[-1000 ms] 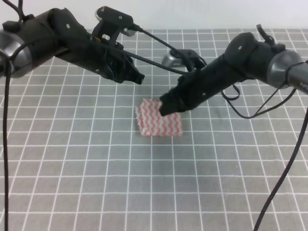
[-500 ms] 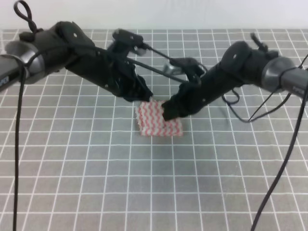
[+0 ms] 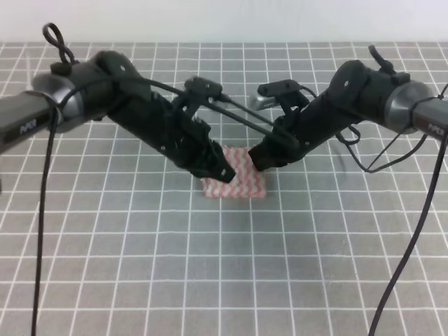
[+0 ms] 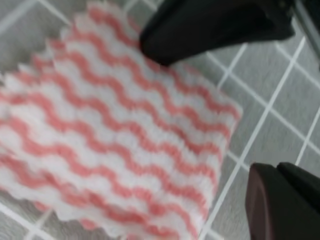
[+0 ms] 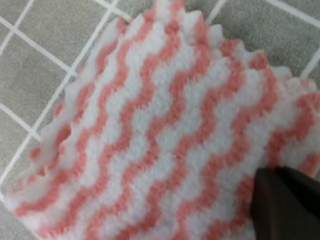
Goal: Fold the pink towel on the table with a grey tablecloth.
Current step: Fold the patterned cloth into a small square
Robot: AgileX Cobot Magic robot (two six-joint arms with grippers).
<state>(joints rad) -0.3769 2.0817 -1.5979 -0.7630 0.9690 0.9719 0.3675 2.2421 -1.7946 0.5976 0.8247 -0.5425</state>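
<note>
The left gripper (image 3: 218,170) sits low at the pink towel (image 3: 241,183), its tip over the towel's left edge in the high view. Its fingers (image 4: 215,25) are spread: in the left wrist view one dark finger lies across the far edge of the cloth while the other (image 4: 282,202) stands off the near corner, over bare grey surface (image 4: 280,90). So the towel lies between and just under those fingers — more to one side than centred — with nothing pinched yet as far as I can tell.

The towel itself lies flat on the gridded surface (image 3: 210,280), between the two arms, and looks like a compact rectangle with scalloped edges; its slightly longer side runs left to right in the high view. Whether it is one layer or already doubled is hard to say, though the right wrist view shows a second scalloped edge just inside the outer one, which suggests layers.

The right gripper (image 3: 263,158) comes down at the towel's upper right corner. Only one dark finger (image 5: 285,202) shows in the right wrist view, resting on or just above the cloth at that corner; I cannot tell whether these fingers are spread or pressed together.

Both arms are about equally near, one at each end of the long axis. The coming move, as I judge it, turns on each side catching its own edge so the cloth lifts evenly rather than skewing toward one arm.
</note>
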